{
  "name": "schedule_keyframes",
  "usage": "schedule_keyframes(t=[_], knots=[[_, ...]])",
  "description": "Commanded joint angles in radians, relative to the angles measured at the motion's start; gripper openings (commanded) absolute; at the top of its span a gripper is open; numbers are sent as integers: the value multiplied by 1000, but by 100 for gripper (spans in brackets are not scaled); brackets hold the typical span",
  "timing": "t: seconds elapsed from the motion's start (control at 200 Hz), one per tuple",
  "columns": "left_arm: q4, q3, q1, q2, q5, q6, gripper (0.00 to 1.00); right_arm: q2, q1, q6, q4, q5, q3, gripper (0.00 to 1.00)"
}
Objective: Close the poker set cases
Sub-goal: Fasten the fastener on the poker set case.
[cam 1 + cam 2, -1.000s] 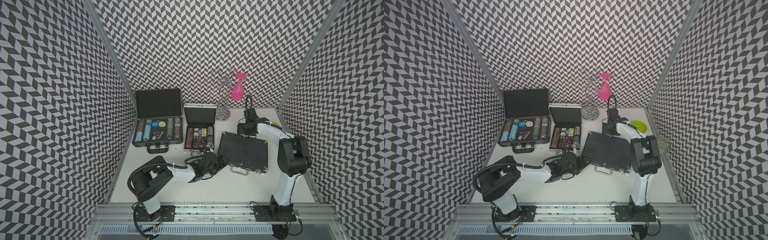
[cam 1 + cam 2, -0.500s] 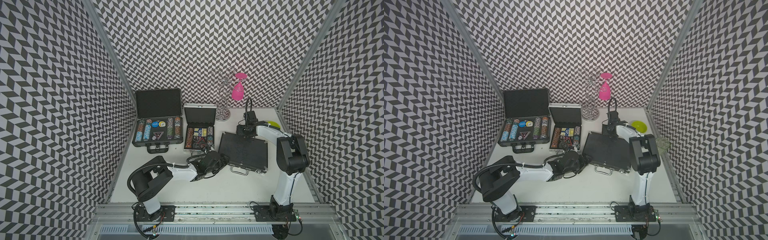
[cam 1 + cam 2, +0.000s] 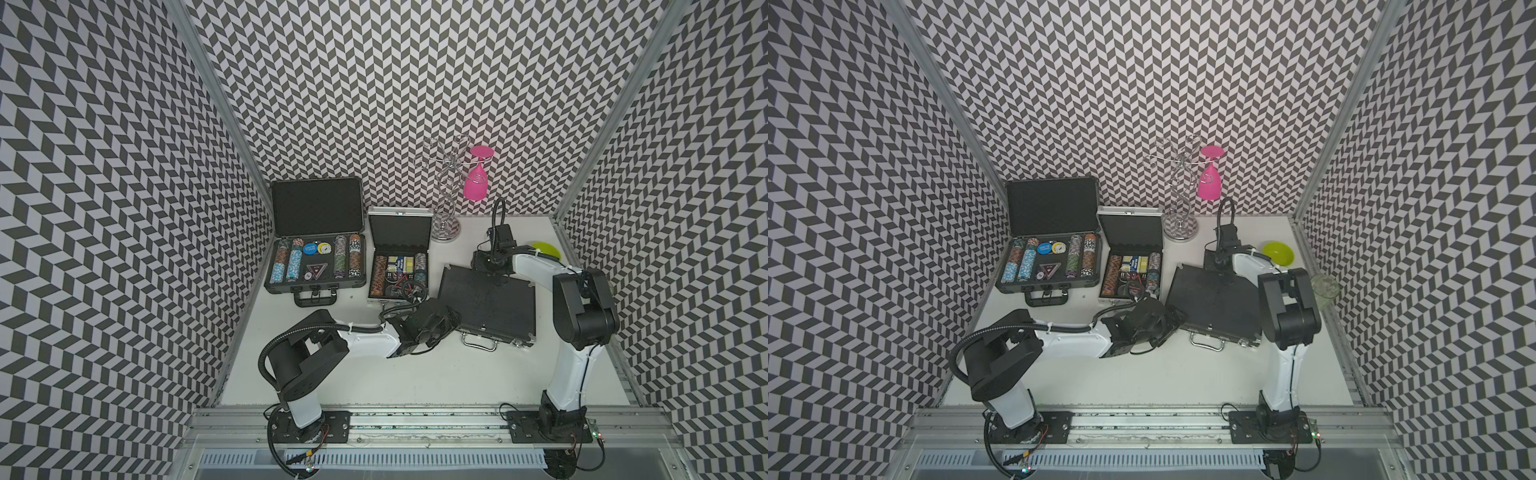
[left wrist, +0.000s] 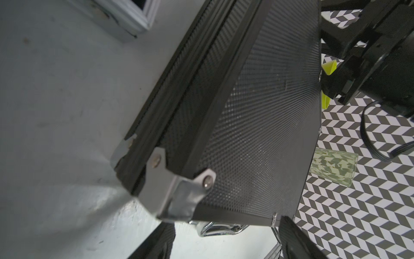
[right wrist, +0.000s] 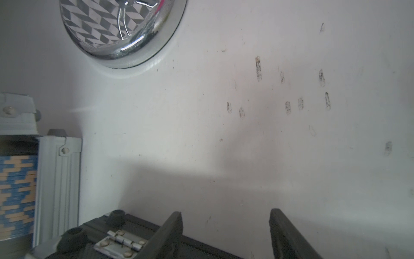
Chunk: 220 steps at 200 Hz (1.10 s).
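Three poker cases show in both top views. A large black case (image 3: 316, 266) stands open at the back left, chips showing, lid upright. Beside it a small silver case (image 3: 399, 270) is open too. To the right lies a black case (image 3: 486, 303) with its lid down. My left gripper (image 3: 446, 316) is open at that case's front left corner; in the left wrist view its fingers (image 4: 156, 242) straddle the space below the corner, near the chrome handle (image 4: 215, 228). My right gripper (image 5: 226, 235) hangs open over the same case's back edge, next to a hinge (image 5: 121, 242).
A chrome glass stand (image 3: 446, 199) holding an upside-down pink glass (image 3: 476, 183) stands at the back. A green bowl (image 3: 1277, 253) and a clear tumbler (image 3: 1325, 286) sit by the right wall. Patterned walls close in three sides.
My right gripper has shifted slightly toward the lidded case's back edge and its jaws have narrowed somewhat. The left arm has barely moved.
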<state>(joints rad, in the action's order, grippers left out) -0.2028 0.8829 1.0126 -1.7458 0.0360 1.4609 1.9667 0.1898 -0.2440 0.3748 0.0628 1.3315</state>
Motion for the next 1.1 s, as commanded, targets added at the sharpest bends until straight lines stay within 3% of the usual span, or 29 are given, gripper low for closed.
schedule_keyframes(t=[0.0,0.831,1.096], knots=[[63,23,-8,-22,6,22,76,56,16,34,205,35,-83,62],[98,45,-14,-70,-17,93,74,52,16,9,167,46,-131,57],[174,13,26,15,-48,123,74,66,17,8,172,26,-120,56]])
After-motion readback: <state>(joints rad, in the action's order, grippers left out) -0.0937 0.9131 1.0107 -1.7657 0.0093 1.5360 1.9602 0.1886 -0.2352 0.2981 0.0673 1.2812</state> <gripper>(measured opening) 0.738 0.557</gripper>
